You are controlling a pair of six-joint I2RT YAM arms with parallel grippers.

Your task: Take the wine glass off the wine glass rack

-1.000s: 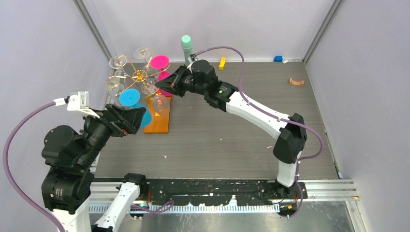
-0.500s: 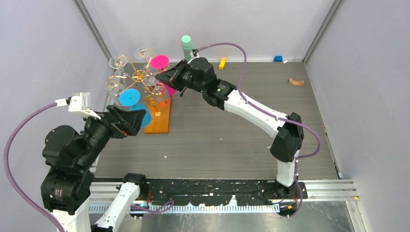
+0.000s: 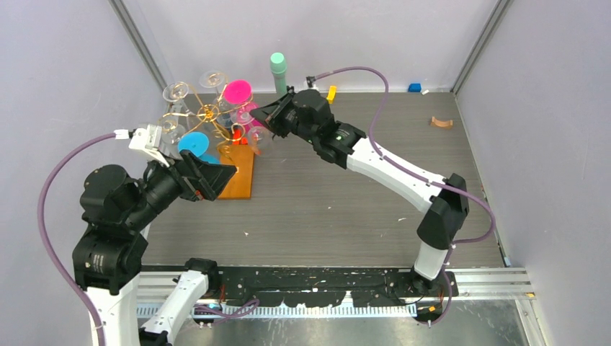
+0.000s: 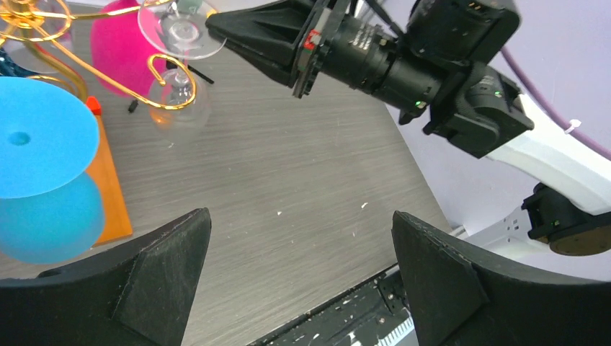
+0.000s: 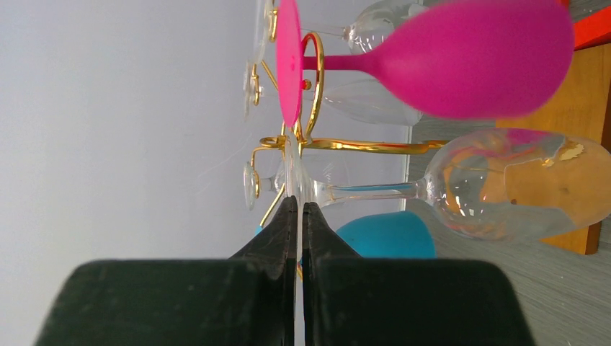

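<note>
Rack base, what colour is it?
The rack base is orange, shown best in the top external view.

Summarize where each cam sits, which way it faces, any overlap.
Top external: high behind the robot, looking down at the table; left arm, right arm show, wine glass rack far left.
Left wrist: faces across the table to the right tool; own open left tool frames the bottom.
Right wrist: sights along its shut tool, pinching the clear wine glass by its foot.
Shared: both wrists show that glass.
</note>
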